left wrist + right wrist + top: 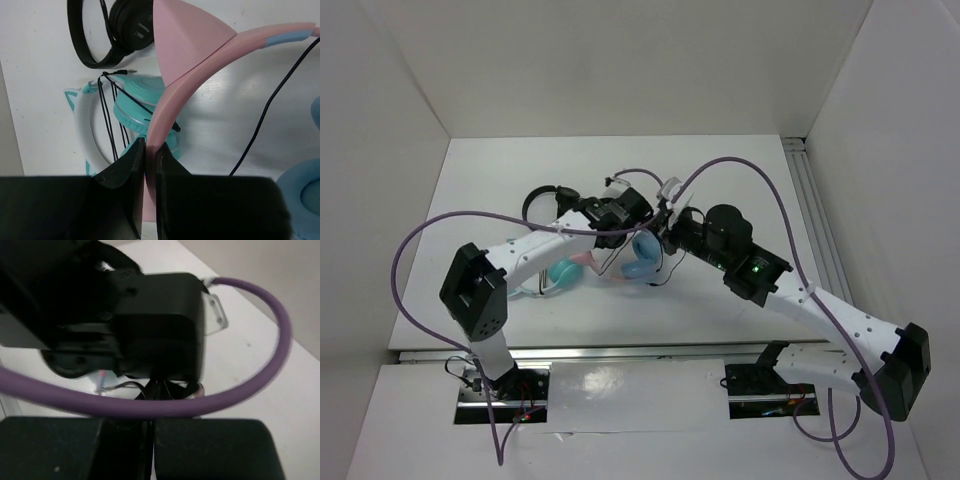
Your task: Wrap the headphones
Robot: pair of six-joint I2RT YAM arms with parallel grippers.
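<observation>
The headphones (642, 262) are held up over mid-table, partly under both wrists. In the left wrist view the pink cat-ear headband (200, 65) runs up from my jaws, a light blue ear cup (300, 192) sits at the lower right, and the thin black cable (270, 105) hangs across the table. My left gripper (150, 150) is shut on the headband; it also shows in the top view (616, 232). My right gripper (666, 234) is close beside it. In the right wrist view it (152, 426) is shut, with thin black cable strands running into the gap.
A teal-cupped pair with a whitish headband (140, 95) lies just left of the pink pair (558, 272). A smaller black pair (125, 25) lies behind it (545, 200). A purple arm cable (240, 390) crosses in front of the right wrist, with the left wrist's black body (150, 325) behind it.
</observation>
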